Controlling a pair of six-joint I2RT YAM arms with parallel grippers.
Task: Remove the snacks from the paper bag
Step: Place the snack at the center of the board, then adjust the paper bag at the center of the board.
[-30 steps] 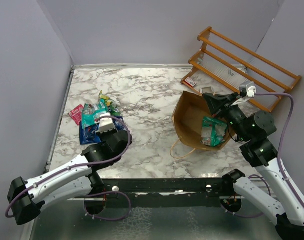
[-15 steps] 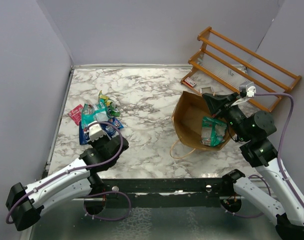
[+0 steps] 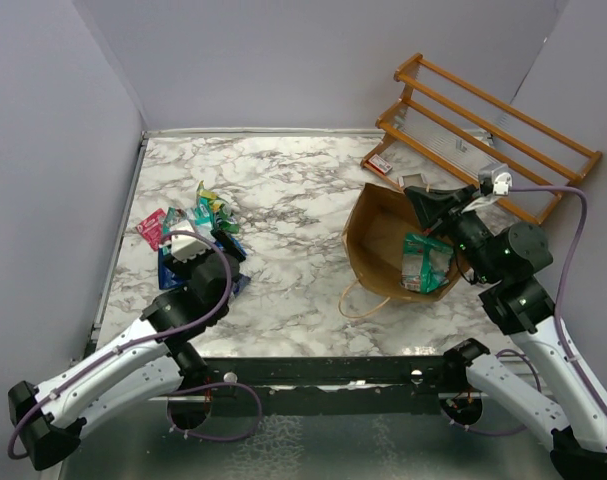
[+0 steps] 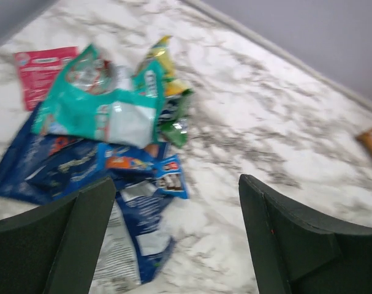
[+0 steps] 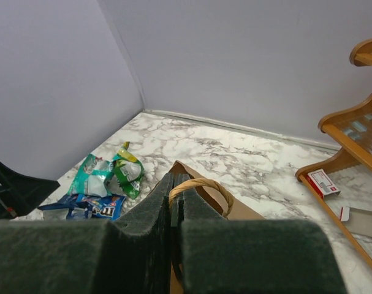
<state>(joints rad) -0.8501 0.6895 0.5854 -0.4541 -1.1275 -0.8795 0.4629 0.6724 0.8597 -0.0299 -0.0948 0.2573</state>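
Observation:
The snacks (image 3: 198,225) lie in a loose pile on the marble at the left: teal (image 4: 106,110), blue (image 4: 146,208), yellow-green (image 4: 167,92) and a red-pink packet (image 4: 41,67). My left gripper (image 3: 188,245) hovers over the near side of the pile, open (image 4: 176,239), with nothing between its fingers. The brown paper bag (image 3: 383,250) lies at the right with its mouth open. A teal packet (image 3: 423,262) shows inside it. My right gripper (image 3: 423,205) is shut (image 5: 176,184) on the bag's rim beside its looped handle (image 5: 201,184), holding the mouth up.
A wooden slatted rack (image 3: 493,130) leans at the back right. A small red and white box (image 3: 380,163) lies by its foot. The bag's other handle (image 3: 358,300) trails toward the near edge. Grey walls close the left and back sides.
My left gripper has opened and risen slightly. The right arm and the bag have stayed still.

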